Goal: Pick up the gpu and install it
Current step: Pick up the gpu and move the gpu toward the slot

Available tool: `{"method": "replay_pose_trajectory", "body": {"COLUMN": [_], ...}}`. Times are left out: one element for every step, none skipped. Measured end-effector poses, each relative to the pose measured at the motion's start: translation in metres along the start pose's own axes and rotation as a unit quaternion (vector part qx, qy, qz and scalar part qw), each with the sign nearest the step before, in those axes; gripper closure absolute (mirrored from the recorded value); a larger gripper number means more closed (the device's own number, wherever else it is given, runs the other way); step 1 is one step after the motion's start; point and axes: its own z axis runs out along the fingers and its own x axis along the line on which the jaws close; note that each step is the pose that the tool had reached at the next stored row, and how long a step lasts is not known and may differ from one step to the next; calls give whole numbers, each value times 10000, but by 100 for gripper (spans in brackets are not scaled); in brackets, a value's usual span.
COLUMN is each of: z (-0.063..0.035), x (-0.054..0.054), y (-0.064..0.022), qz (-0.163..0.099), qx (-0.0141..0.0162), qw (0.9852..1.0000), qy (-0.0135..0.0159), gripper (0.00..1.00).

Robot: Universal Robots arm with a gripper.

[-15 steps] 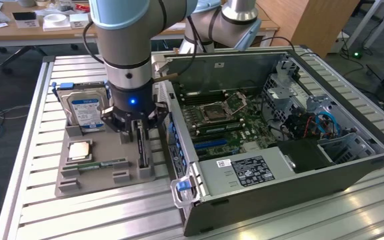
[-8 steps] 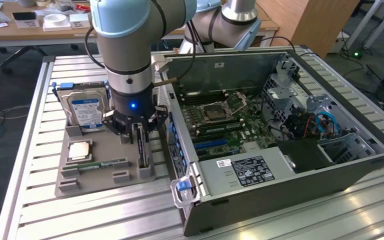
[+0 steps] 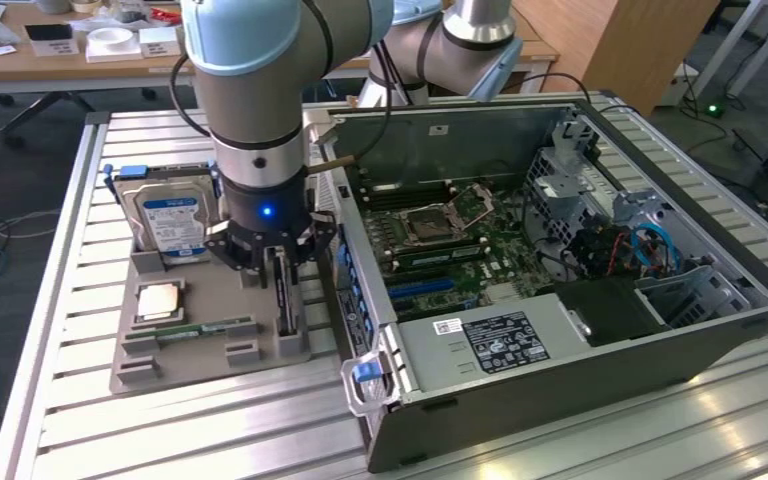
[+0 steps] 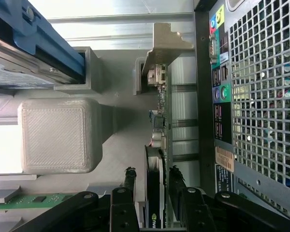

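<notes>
computer case point(image 4: 261, 96) crowding gpu point(image 4: 154, 189), narrow gap

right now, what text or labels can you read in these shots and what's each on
None can be read outright.
hard drive label, blue and white: too small to read.
power supply label, black: print too small.
orange sticker on the back of the computer case: blurred.

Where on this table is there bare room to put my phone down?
Bare slats lie on the near side of the grey tray, up to the case, and along the tray's side at the exterior view's left. It is crowded between tray and case, where the open pincer straddles the gpu.
</notes>
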Motion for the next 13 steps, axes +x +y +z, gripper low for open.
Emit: {"method": "replay_pose_trajectory", "body": {"z": [0, -1, -1, -2, -1, -1, -1, -1, -1, -1, -1, -1, -1], "x": [-1, -1, -2, -2, -3, -3, -2, -3, -3, -2, -3, -3, -2], "y": [0, 0, -1, -1, -1, 0, 0, -1, -1, -1, -1, -1, 0], "qz": [0, 1, 0, 0, 0, 0, 0, 0, 0, 0, 0, 0, 0], "qx": [0, 1, 1, 1, 1, 1, 1, 1, 1, 1, 1, 1, 1], "qw": [10000, 10000, 10000, 10000, 10000, 10000, 10000, 10000, 10000, 10000, 10000, 10000, 10000], "qy": [0, 1, 1, 1, 1, 1, 1, 1, 1, 1, 1, 1, 1], "gripper": [58, 58, 58, 58, 58, 58, 58, 58, 58, 58, 58, 58, 58]}}
